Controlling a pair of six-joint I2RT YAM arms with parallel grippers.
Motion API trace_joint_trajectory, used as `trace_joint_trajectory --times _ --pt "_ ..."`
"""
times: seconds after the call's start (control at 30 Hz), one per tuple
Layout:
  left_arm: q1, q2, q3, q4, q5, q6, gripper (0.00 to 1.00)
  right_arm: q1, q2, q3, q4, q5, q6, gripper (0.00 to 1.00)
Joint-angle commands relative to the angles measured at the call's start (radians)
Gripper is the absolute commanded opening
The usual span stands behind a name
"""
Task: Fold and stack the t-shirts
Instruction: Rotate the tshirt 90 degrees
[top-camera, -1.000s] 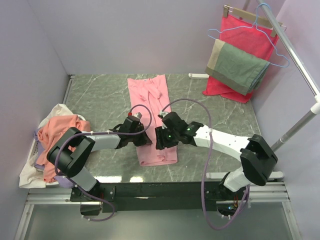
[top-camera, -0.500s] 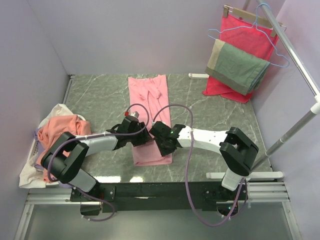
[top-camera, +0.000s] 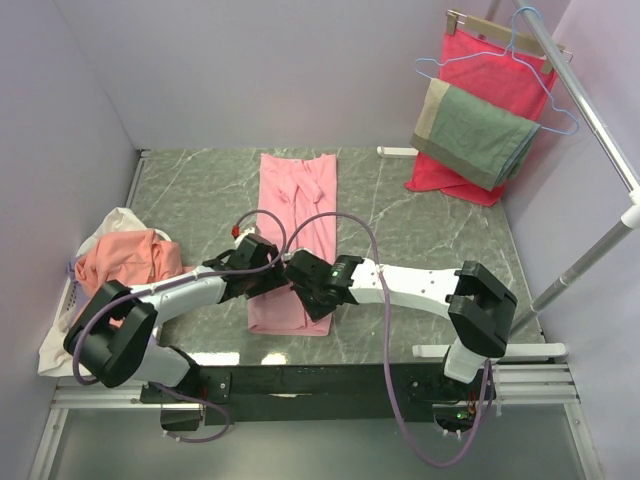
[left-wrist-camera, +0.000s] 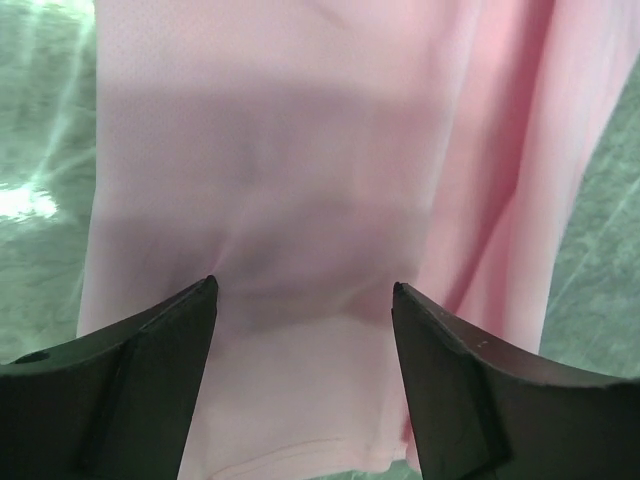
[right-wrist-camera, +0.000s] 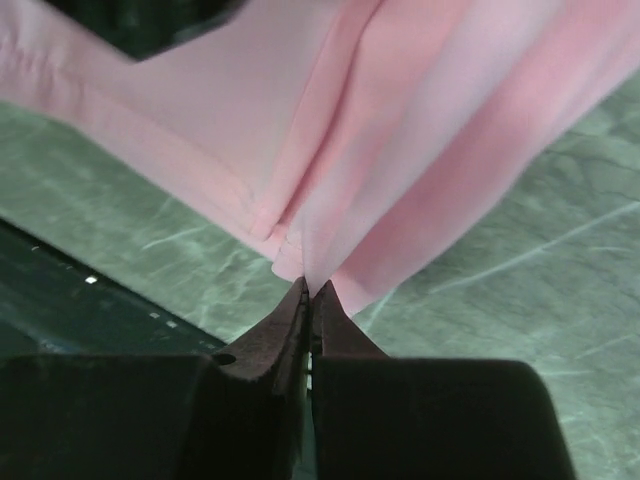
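pink t-shirt (top-camera: 296, 215): thin smooth knit, folded into a long narrow strip and laid lengthwise at the table centre.
table (top-camera: 430, 225): green marbled, glossy.
right gripper (right-wrist-camera: 308, 292): fingers pressed together on a near hem corner of the pink t-shirt. The fabric is gathered into pleats above the tips.
left gripper (left-wrist-camera: 303, 292): fingers spread wide with nothing held between them. It is positioned over the near end of the strip, and the stitched hem is seen below.
salmon-orange t-shirt (top-camera: 120, 262): crumpled, heaped on a white t-shirt (top-camera: 58, 348) at the table's left edge.
container under heap: a white slatted basket.
red cloth (top-camera: 495, 75): hung on a holder, back right, with a grey-green and beige cloth (top-camera: 472, 132) draped over a wire hanger in front of it.
views: pinch and pleats are shown only by the right wrist. Heap and hanger are shown only from the top.
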Motion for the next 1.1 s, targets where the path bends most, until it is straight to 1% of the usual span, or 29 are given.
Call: trace_joint_trajectory --times 0.0,0.13,0.17,0.2,0.23,0.27,0.3,0.33,0.37,0.4,0.43,0.47,0.53,0.67,0.73,0.8,0.9,0.93,0.97,1.07 --pt "0.001 -0.016 0.035 -0.097 -0.100 -0.038 0.77 0.020 -0.027 0.044 0.023 -0.081 -0.025 0.06" --pt "0.002 -0.062 0.035 -0.148 -0.201 -0.101 0.80 0.025 0.016 0.055 0.089 -0.193 -0.030 0.11" --pt "0.004 -0.076 0.030 -0.162 -0.227 -0.118 0.81 0.023 0.024 0.055 0.108 -0.214 -0.028 0.16" --pt "0.004 -0.111 0.030 -0.186 -0.247 -0.130 0.82 0.023 0.031 0.055 0.143 -0.243 -0.027 0.26" --pt "0.005 -0.131 0.027 -0.192 -0.279 -0.144 0.83 0.025 0.045 0.054 0.165 -0.301 -0.025 0.28" --pt "0.007 -0.151 0.019 -0.197 -0.293 -0.151 0.84 0.023 0.048 0.049 0.189 -0.332 -0.024 0.32" --pt "0.007 -0.189 0.016 -0.205 -0.304 -0.156 0.86 0.022 0.054 0.044 0.224 -0.361 -0.020 0.49" --pt "0.010 -0.206 0.015 -0.209 -0.316 -0.162 0.87 0.019 0.060 0.041 0.237 -0.407 -0.011 0.60" --pt "0.012 -0.221 0.012 -0.212 -0.333 -0.161 0.91 0.014 0.059 0.035 0.254 -0.424 -0.008 0.69" --pt "0.012 -0.247 0.012 -0.223 -0.341 -0.155 0.92 0.009 0.057 0.023 0.280 -0.447 -0.007 0.71" --pt "0.015 -0.257 0.012 -0.232 -0.350 -0.153 0.92 0.005 0.045 0.015 0.292 -0.484 -0.007 0.71" --pt "0.015 -0.266 0.016 -0.244 -0.369 -0.150 0.95 -0.004 0.036 0.009 0.289 -0.474 -0.004 0.71" --pt "0.019 -0.277 0.018 -0.263 -0.376 -0.136 0.96 -0.018 -0.017 -0.020 0.290 -0.439 0.013 0.72" --pt "0.021 -0.278 0.012 -0.237 -0.337 -0.090 0.93 -0.053 -0.114 -0.078 0.235 -0.230 0.053 0.74" --pt "0.021 -0.280 -0.002 -0.203 -0.278 -0.070 0.91 -0.084 -0.142 -0.123 0.252 -0.233 0.073 0.69" --pt "0.021 -0.281 -0.031 -0.160 -0.225 -0.067 0.89 -0.104 -0.145 -0.163 0.287 -0.245 0.084 0.67" --pt "0.021 -0.280 -0.063 -0.111 -0.183 -0.058 0.87 -0.115 -0.116 -0.177 0.320 -0.257 0.076 0.64" --pt "0.021 -0.280 -0.080 -0.091 -0.150 -0.053 0.87 -0.125 -0.098 -0.181 0.333 -0.267 0.076 0.63" --pt "0.021 -0.278 -0.088 -0.053 -0.133 -0.050 0.86 -0.130 -0.091 -0.193 0.365 -0.271 0.075 0.62" --pt "0.021 -0.267 -0.111 -0.007 -0.081 -0.050 0.84 -0.167 -0.075 -0.218 0.422 -0.284 0.082 0.59"
